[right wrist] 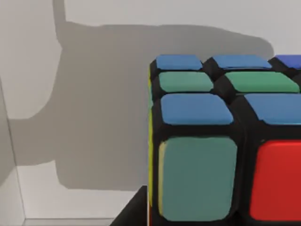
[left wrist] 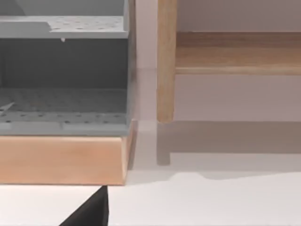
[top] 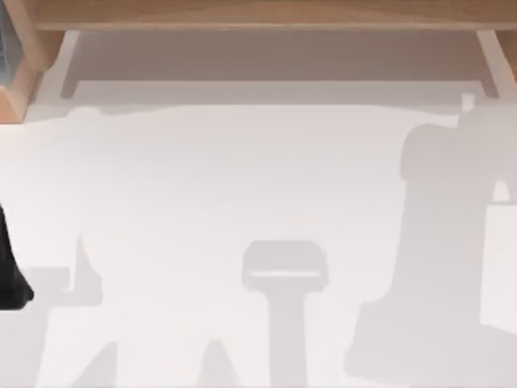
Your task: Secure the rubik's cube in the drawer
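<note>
**A:** Top view first. What have we got?

**B:** Mostly a white tabletop (top: 242, 186) covered in soft grey shadows. Along the far edge there's pale wooden furniture (top: 266, 14), with its own grey shadow under it. A wooden corner (top: 20, 85) pokes in at the upper left. At the left edge, lower down, there's a black bit of the left arm (top: 10, 275). Can't tell from that whether its claw is apart or together.

**A:** Left wrist view?

**B:** A grey perforated rack (left wrist: 63, 70) with two shelves, sitting on a wooden base (left wrist: 61, 160) that rests on the tabletop. Just beside it a wooden leg (left wrist: 166, 61) hangs down, stopping short of the surface, and a wooden shelf board (left wrist: 237, 52) runs off from it. A black wedge (left wrist: 91, 212) sits at the bottom edge, probably part of the claw, but no telling how the fingers stand.

**A:** And the right wrist?

**B:** That's where the rubik's cube (right wrist: 221, 141) is, really close to the camera. Blue and green squares on top, a green and a red one facing us, a sliver of yellow down the side. It's in front of a plain light wall (right wrist: 94, 70) that carries a big shadow. There's a dark sliver (right wrist: 134, 212) right next to the cube's bottom corner. Whether the right claw is clamped on the cube, I honestly can't tell.
</note>
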Motion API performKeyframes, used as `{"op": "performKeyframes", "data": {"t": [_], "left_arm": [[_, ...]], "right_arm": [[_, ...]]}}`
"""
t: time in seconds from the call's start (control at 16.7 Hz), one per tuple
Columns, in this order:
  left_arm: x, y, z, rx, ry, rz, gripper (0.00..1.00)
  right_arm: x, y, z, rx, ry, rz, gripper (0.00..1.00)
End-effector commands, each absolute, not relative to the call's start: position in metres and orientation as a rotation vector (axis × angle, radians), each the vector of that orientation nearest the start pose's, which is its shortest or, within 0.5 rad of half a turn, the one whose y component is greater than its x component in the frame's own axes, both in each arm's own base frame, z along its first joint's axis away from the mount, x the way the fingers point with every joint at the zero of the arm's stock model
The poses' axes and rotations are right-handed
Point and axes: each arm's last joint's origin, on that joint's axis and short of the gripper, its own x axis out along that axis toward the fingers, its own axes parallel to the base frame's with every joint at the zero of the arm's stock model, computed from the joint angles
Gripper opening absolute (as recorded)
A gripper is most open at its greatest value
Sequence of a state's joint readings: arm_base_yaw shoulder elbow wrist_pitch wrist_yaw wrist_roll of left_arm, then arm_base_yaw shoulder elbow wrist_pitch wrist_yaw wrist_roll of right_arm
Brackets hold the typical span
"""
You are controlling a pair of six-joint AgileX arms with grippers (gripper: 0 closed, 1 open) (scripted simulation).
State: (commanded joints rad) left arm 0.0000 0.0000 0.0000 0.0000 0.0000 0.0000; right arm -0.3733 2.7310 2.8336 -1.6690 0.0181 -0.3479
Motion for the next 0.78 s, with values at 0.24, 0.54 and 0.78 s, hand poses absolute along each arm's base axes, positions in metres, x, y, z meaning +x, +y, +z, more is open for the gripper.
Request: {"op": "performKeyframes", "data": {"t": [0.24,0.54,0.78], "left_arm": [[0.1057,-0.0012,0.1600,0.000,0.000,0.000,1.00],[0.1057,-0.0012,0.1600,0.000,0.000,0.000,1.00],[0.1057,-0.0012,0.1600,0.000,0.000,0.000,1.00]], "right_arm": [[0.4739,-0.1780,0.1910,0.001,1.571,-0.015,0.00],[0.4739,-0.1780,0.1910,0.001,1.571,-0.015,0.23],[0.4739,-0.1780,0.1910,0.001,1.571,-0.015,0.53]]}}
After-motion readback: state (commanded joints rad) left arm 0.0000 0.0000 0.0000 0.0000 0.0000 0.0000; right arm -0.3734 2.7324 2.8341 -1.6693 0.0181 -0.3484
